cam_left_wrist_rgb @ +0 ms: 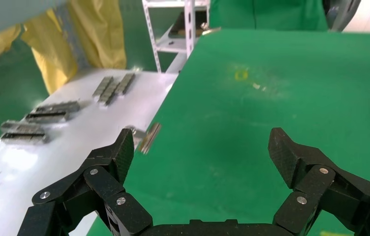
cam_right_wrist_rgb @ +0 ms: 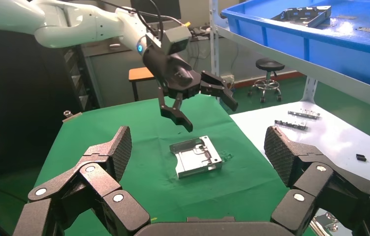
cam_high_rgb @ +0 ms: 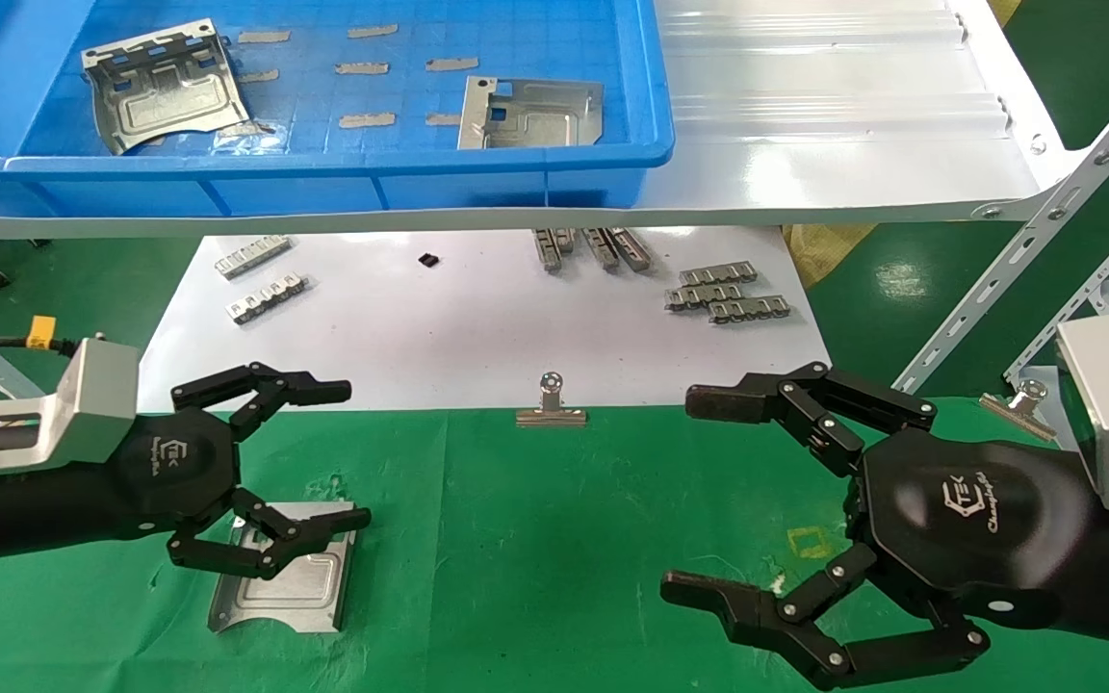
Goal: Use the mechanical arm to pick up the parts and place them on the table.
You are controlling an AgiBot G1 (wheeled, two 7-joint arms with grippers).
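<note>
One silver part (cam_high_rgb: 287, 576) lies flat on the green table (cam_high_rgb: 554, 539) at the front left; it also shows in the right wrist view (cam_right_wrist_rgb: 196, 156). My left gripper (cam_high_rgb: 348, 454) hovers above that part, open and empty. It shows in the right wrist view (cam_right_wrist_rgb: 207, 109) well clear of the part. Two more parts lie in the blue tray (cam_high_rgb: 35, 164) on the shelf: one at its left (cam_high_rgb: 162, 85), one toward its right (cam_high_rgb: 530, 113). My right gripper (cam_high_rgb: 699, 496) is open and empty over the table's right side.
A glossy white sheet (cam_high_rgb: 477, 332) behind the cloth carries small grey toothed strips (cam_high_rgb: 726, 294). A silver binder clip (cam_high_rgb: 551, 404) sits at the cloth's far edge, another (cam_high_rgb: 1021, 402) at the right. A white perforated shelf post (cam_high_rgb: 1026, 241) slants on the right.
</note>
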